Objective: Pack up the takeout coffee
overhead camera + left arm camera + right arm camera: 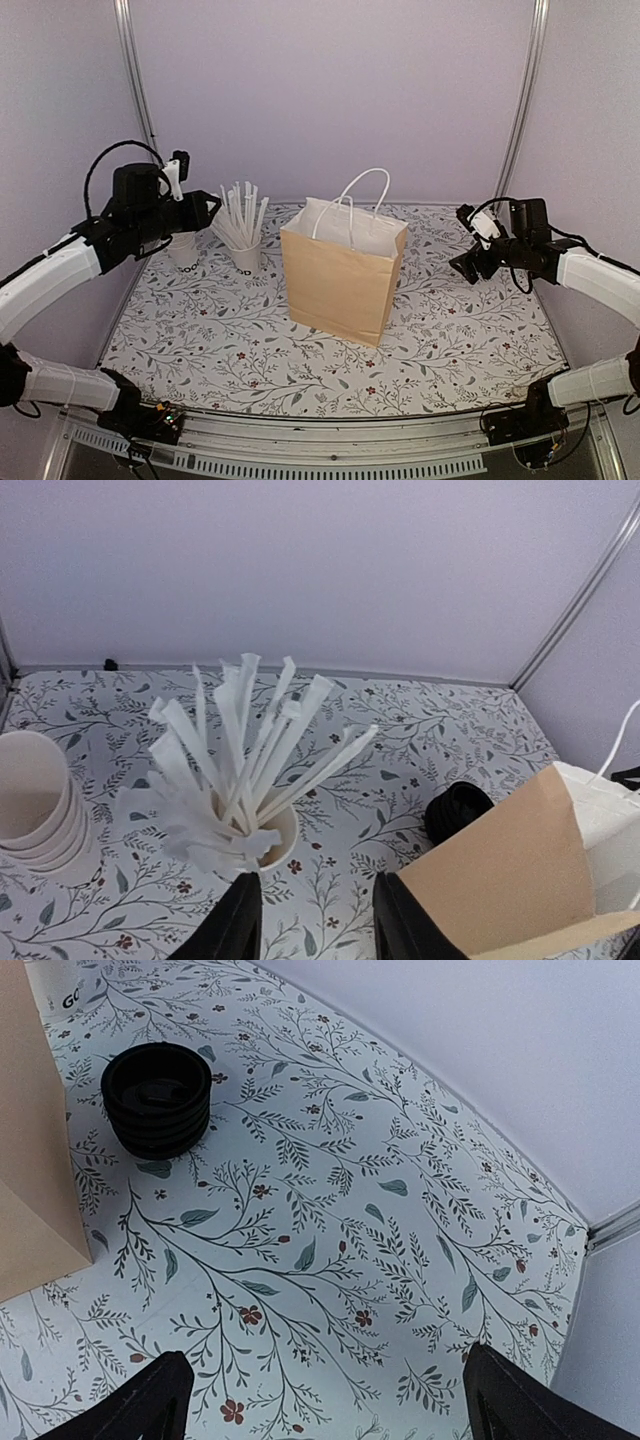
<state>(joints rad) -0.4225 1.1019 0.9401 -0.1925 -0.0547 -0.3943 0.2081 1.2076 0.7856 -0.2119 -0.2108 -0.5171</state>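
- Hunting for the takeout coffee, I find no lidded cup in any view; it may sit inside the paper bag (340, 285) or behind it, I cannot tell which.
- My left hand (318, 888) hovers well short of the wrapped straws (236, 742), fingers partly apart and gripping nothing.
- My right hand (325, 1360) is spread wide and empty, near the stack of black lids (157, 1100).
- I judge a straw pick is in hand: the next move calls for descending, pinching a single straw, then carrying it to the bag's open mouth.

Bag (343, 270) centred on table (450, 330), straw cup (245, 255) left of it (cup stack (183, 250) beyond), lid stack (156, 1098) behind.
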